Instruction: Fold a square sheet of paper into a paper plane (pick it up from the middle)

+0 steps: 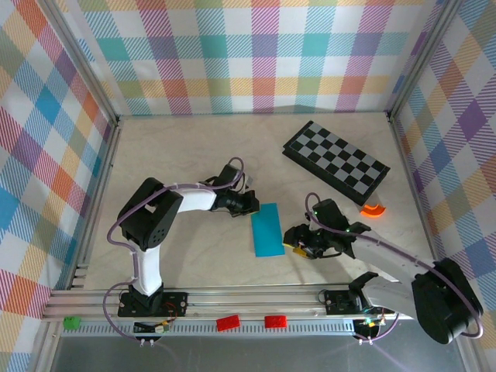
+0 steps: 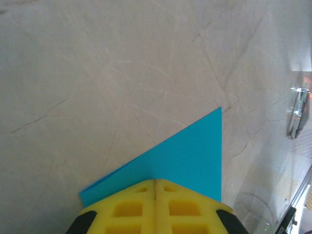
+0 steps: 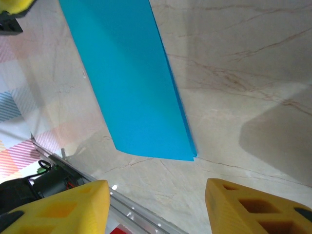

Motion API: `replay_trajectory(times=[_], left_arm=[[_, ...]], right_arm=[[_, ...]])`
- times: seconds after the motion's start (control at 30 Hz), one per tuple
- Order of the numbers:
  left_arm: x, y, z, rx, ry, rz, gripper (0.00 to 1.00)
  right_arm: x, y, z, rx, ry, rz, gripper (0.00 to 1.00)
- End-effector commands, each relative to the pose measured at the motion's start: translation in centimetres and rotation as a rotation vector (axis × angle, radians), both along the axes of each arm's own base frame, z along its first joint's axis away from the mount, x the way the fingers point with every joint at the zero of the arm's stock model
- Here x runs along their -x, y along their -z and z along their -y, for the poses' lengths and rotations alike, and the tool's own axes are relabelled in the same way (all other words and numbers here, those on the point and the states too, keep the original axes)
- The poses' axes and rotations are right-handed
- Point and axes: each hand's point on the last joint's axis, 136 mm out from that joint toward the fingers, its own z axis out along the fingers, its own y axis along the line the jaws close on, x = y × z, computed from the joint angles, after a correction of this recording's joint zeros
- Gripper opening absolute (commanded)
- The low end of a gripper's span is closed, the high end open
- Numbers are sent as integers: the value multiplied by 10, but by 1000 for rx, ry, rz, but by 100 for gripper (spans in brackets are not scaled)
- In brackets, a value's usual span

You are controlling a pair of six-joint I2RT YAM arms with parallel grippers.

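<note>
Square sheet of paper: cyan, folded strip | left claw closed | right claw open

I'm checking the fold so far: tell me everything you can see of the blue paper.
The sheet of paper is plain cyan-blue, thin and matte, folded into a narrow two-layer rectangle. It lies flat on the marble-look table between the arms. The shut left gripper meets its far end; the right gripper, open, hangs clear of its near end.
</note>
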Motion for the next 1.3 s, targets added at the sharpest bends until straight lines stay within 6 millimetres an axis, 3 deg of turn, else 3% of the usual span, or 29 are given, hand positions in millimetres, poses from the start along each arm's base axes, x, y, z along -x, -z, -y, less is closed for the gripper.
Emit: replay_trajectory(times=[0.0, 0.33, 0.6, 0.7, 1.0, 1.27], left_arm=[[20, 37, -23, -87, -25, -86, 1], [23, 39, -21, -63, -13, -94, 1], [22, 35, -17, -43, -6, -92, 2], [21, 32, -16, -36, -9, -87, 2], [16, 20, -9, 4, -6, -80, 3], [10, 4, -1, 45, 6, -55, 5]], right_arm=[[-2, -6, -14, -67, -32, -31, 54], [-12, 0, -28, -118, -35, -60, 50], [-35, -4, -40, -165, -52, -24, 43], [-45, -7, -41, -190, -72, -7, 42], [-61, -2, -41, -242, -108, -45, 21], [-68, 8, -33, -218, -102, -57, 19]])
